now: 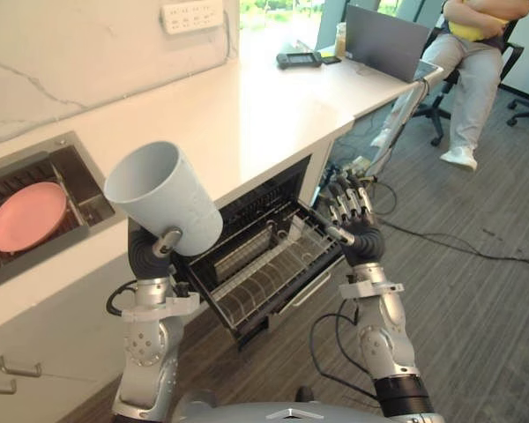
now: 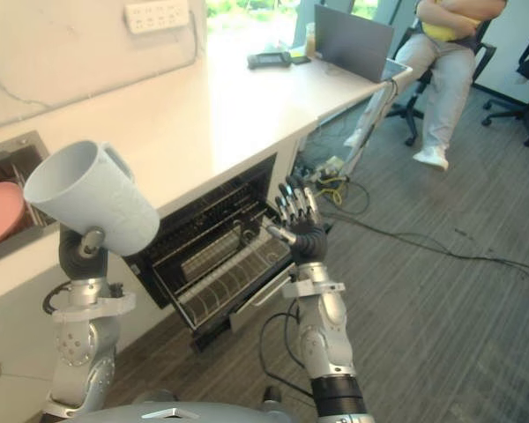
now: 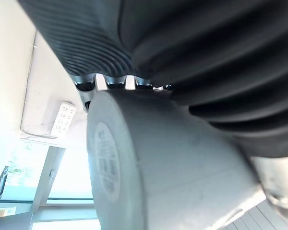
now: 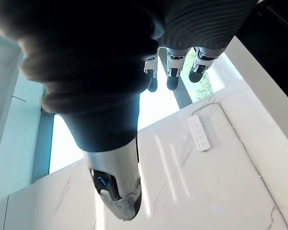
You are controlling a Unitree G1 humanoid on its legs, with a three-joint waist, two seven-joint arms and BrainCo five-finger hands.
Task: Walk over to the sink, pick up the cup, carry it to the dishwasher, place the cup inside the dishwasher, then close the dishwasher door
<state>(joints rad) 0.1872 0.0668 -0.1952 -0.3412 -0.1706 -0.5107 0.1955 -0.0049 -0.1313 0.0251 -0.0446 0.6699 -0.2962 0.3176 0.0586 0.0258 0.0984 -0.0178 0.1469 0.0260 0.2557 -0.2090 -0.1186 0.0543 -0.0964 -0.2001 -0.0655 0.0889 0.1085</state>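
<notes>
A pale grey cup [image 1: 163,198] is held up over the counter's front edge, tilted with its mouth facing up and to the left. My left hand [image 1: 152,249] is shut on its lower part, thumb against the wall; the left wrist view shows the cup [image 3: 182,167] pressed against the hand. To the right, under the counter, the dishwasher [image 1: 247,220] stands open with its wire rack [image 1: 269,264] pulled out over the lowered door [image 1: 293,300]. My right hand [image 1: 353,213] is open, fingers straight and pointing up, beside the rack's right corner; its fingers [image 4: 168,72] hold nothing.
The sink [image 1: 79,181] at the left holds a pink plate [image 1: 26,216]. The white counter [image 1: 247,106] carries a laptop [image 1: 383,40] and a small dark device [image 1: 298,60]. A power strip [image 1: 192,15] hangs on the wall. A person [image 1: 472,53] sits on a chair at the back right. Cables [image 1: 441,238] lie on the floor.
</notes>
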